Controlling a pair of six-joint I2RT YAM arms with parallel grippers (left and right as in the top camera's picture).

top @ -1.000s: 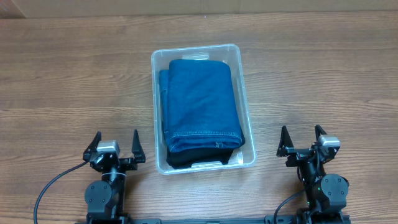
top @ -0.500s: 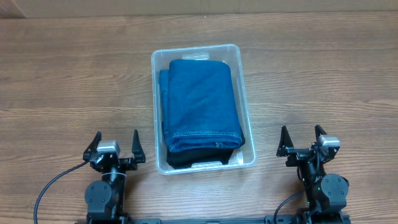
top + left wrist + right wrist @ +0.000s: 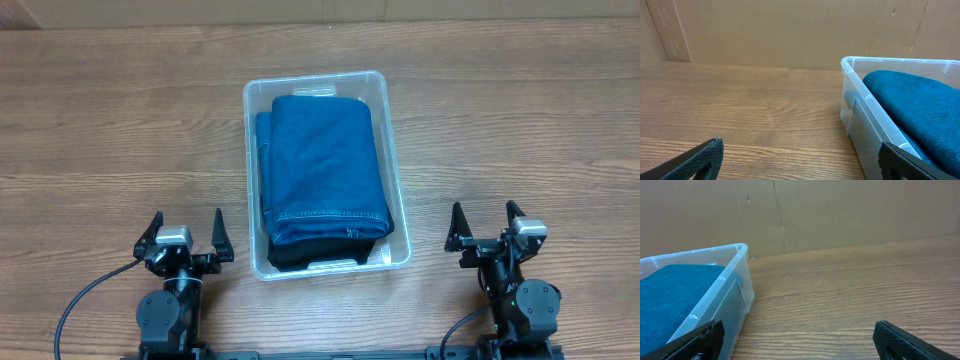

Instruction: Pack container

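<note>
The overhead camera looked straight down on the whole table (image 3: 100, 120) from well above. Each wrist camera sat low near the wood, facing level toward the cardboard wall (image 3: 765, 30). All three shared the bin (image 3: 398, 200): right in the left wrist's view, left in the right wrist's.

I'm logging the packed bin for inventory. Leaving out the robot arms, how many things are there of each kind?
clear plastic container: 1
folded blue denim garment: 1
dark fabric piece under the denim, only its edge showing: 1
Total: 3
</note>
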